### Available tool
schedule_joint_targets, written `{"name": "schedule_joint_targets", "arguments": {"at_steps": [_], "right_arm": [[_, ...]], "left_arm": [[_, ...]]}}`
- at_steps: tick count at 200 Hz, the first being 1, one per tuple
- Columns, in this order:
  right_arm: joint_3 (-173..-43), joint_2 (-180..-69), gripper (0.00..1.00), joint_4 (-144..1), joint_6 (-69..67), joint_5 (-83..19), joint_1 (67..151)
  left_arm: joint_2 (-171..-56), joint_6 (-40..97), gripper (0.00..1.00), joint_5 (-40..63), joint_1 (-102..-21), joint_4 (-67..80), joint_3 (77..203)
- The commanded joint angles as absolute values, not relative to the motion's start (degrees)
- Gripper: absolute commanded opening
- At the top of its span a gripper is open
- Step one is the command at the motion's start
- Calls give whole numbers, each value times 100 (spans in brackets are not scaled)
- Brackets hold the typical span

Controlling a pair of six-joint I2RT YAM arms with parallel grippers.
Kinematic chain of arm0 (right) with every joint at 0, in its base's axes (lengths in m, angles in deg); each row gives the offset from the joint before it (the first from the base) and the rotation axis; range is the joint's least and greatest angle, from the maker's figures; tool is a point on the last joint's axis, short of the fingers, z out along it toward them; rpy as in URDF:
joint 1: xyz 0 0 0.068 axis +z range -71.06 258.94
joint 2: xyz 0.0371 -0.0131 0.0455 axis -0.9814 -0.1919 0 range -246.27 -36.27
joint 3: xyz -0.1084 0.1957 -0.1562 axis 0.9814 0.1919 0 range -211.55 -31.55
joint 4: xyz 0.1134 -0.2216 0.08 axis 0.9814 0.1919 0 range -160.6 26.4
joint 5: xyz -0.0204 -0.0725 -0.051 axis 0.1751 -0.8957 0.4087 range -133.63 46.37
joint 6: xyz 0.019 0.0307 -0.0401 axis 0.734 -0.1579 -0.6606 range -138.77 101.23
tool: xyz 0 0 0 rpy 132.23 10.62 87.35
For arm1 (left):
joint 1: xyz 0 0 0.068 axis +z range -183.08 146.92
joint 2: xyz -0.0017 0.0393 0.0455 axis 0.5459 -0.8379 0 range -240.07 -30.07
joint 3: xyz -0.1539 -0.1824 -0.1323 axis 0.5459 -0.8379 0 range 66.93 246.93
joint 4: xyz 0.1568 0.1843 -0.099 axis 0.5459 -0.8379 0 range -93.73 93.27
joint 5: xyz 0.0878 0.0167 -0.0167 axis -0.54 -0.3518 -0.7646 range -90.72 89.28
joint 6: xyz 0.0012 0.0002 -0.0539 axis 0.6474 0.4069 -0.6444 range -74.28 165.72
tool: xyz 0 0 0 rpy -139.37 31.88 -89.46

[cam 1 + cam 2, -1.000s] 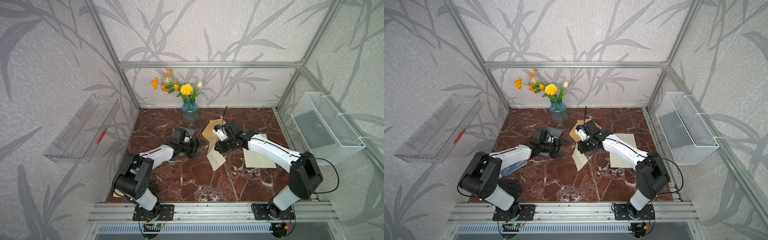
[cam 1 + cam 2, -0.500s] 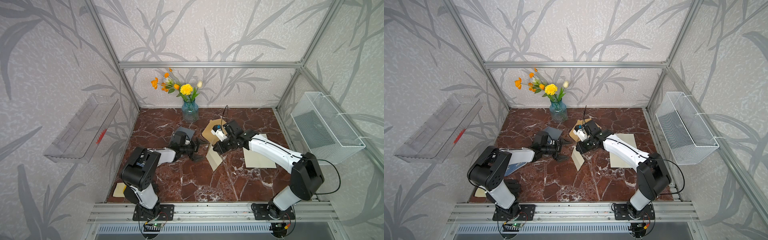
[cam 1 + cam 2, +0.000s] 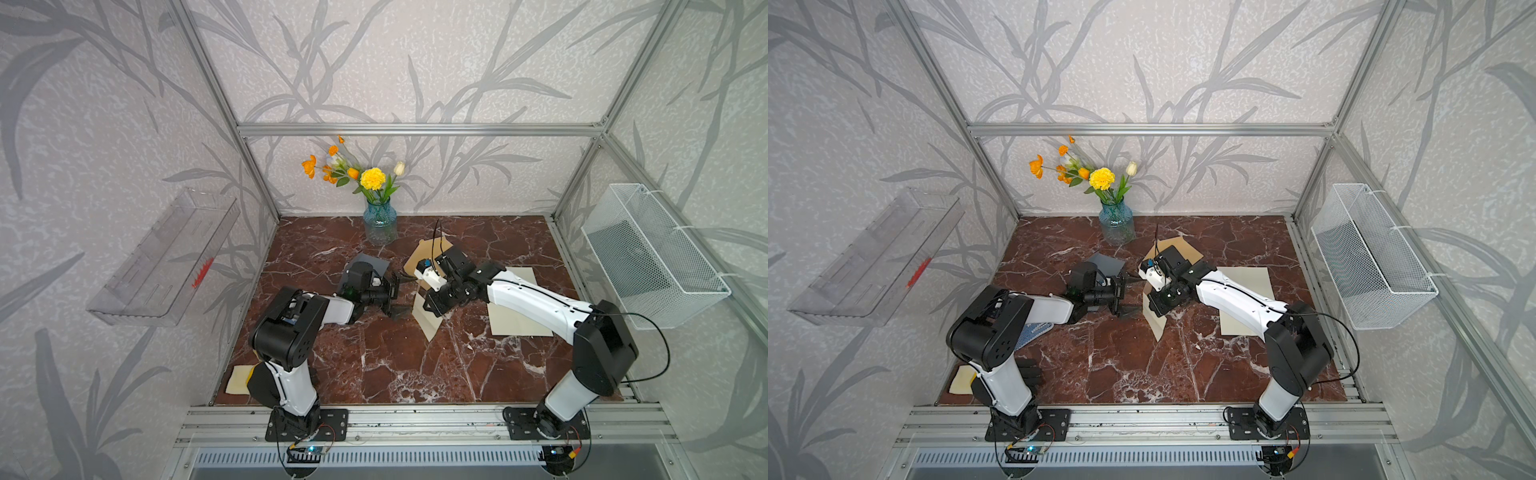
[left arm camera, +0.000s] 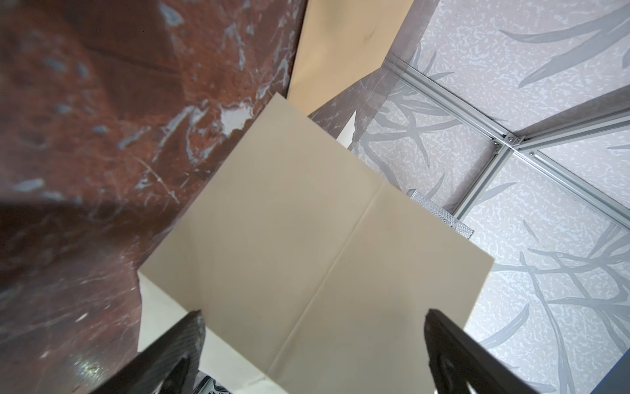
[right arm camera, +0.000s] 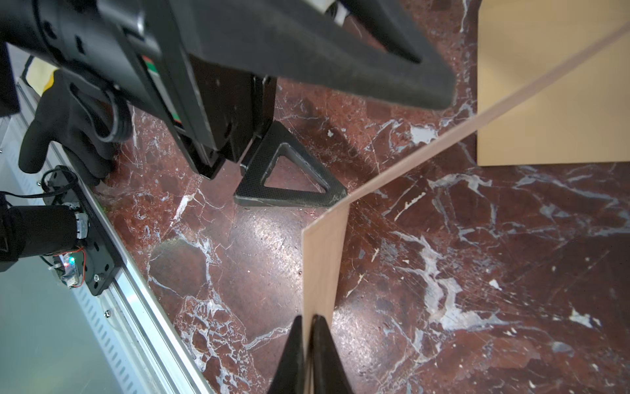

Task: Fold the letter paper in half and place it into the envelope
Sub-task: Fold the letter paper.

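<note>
While the right gripper (image 5: 308, 319) is clamped on one edge of the letter paper (image 4: 306, 245) and holds it raised above the middle of the table (image 3: 374, 365), the sheet is not yet in the envelope (image 3: 419, 259). One crease runs across the sheet in the left wrist view, so the fold is at least started. The two halves do not lie flat together, and in the right wrist view the sheet bends away at an angle. The left gripper (image 3: 401, 294) stands just beside the sheet with its jaws spread wide, gripping nothing. Left to do: close the fold, then insert. The envelope lies flat toward the far edge of the table, near the vase (image 3: 380, 226).

Hidden or unclear: the right arm covers much of the envelope in both top views, so its mouth and flap cannot be judged. A second pale sheet (image 3: 515, 326) lies toward the right edge, partly under that arm. It is probably spare stock, though nothing confirms this. Whether the left fingers touch the held sheet cannot be told.
</note>
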State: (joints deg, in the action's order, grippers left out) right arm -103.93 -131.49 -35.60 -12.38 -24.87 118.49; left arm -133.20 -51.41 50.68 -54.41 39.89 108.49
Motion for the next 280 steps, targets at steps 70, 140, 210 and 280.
{"name": "schedule_joint_targets", "arguments": {"at_steps": [70,140,210,280], "right_arm": [[-10556,-12997,0,-3468,-1619,-3113,11980],[-10761,-12890,0,-3653,-1880,-3523,12232],[-10876,-12939,0,-3703,-2140,-3981,12401],[-10950,-13020,0,-3659,-2269,-4363,12395]], "left_arm": [[-13634,-6290,100,5407,-5488,5422,10551],[-13782,-6748,100,5286,-5662,5988,10595],[-13906,-7149,92,5116,-5751,6610,10550],[-13946,-7243,46,5052,-5769,6784,10559]]}}
